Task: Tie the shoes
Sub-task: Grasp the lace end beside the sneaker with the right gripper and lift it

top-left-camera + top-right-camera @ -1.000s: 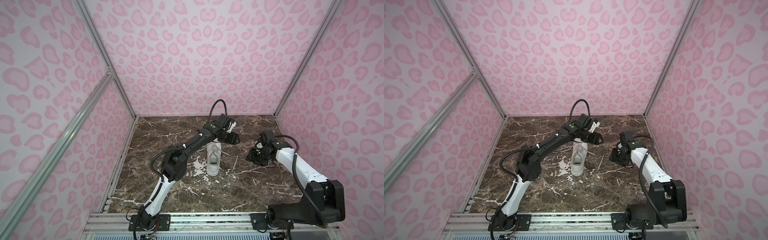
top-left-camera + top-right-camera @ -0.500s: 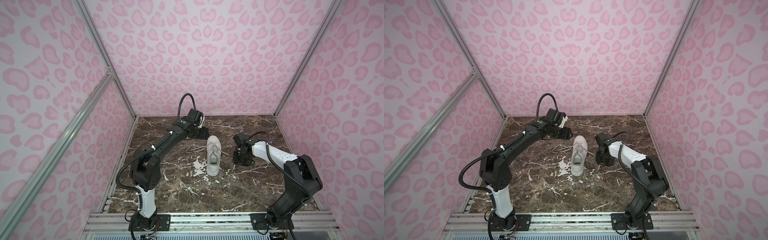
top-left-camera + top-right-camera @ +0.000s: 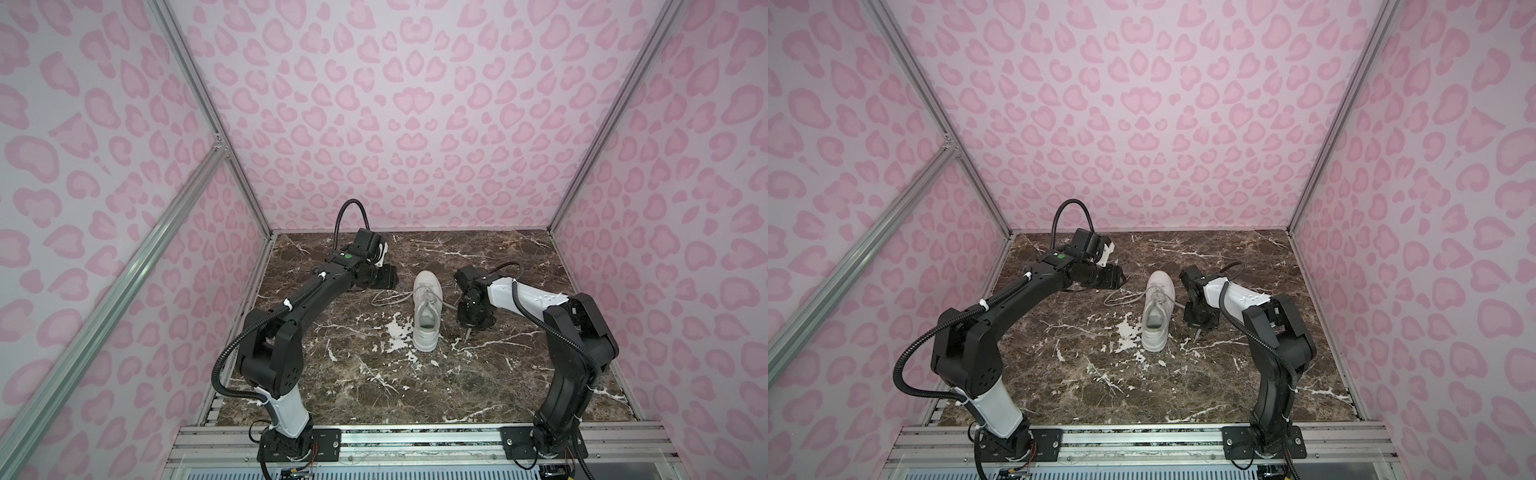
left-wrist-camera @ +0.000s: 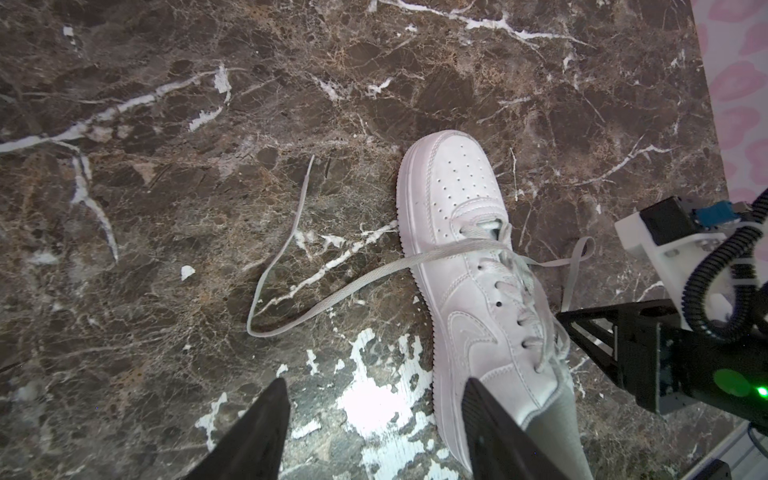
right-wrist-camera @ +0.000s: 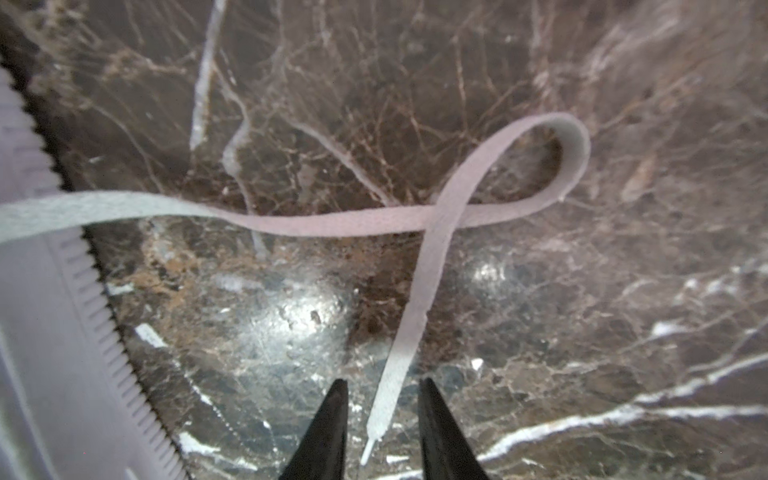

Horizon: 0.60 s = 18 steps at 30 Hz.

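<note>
Right hand: narrowly parted, straddles the tip of a lace end on the bench, not pinching it; sneaker just beside, towards the left hand. Left hand: spread wide, empty, hovers near the sneaker; other lace loose on the bench before it.

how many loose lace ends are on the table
2. The left lace end lies on the marble left of the sneaker; the right lace end lies right of it, tip inside the open right gripper.
</note>
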Tool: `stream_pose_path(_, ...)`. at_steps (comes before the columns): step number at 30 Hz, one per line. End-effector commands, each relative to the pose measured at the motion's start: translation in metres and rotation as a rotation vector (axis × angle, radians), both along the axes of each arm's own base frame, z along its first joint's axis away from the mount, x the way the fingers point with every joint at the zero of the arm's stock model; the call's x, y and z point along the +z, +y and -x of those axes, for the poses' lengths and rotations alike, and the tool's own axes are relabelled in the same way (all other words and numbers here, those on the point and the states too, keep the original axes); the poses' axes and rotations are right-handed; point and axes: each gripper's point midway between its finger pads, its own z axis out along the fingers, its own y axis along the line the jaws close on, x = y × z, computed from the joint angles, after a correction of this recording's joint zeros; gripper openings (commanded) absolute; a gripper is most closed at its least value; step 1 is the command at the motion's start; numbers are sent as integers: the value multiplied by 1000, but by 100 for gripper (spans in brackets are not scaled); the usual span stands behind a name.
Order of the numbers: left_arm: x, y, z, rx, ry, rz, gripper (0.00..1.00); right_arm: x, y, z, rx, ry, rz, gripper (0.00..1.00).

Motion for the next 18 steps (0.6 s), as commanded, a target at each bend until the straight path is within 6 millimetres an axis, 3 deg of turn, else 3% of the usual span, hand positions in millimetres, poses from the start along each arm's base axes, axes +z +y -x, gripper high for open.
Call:
stream_pose_path(1, 7, -2, -3, -12, -32, 14, 67, -6, -5, 5, -9, 18, 31, 30)
stream_pose_path(11, 10, -1, 0, -7, -27, 20, 66, -23, 0, 8, -4, 47, 5, 14)
stream_pose_path(18, 15, 0, 6, 1, -20, 35, 65, -24, 5, 7, -31, 22, -67, 4)
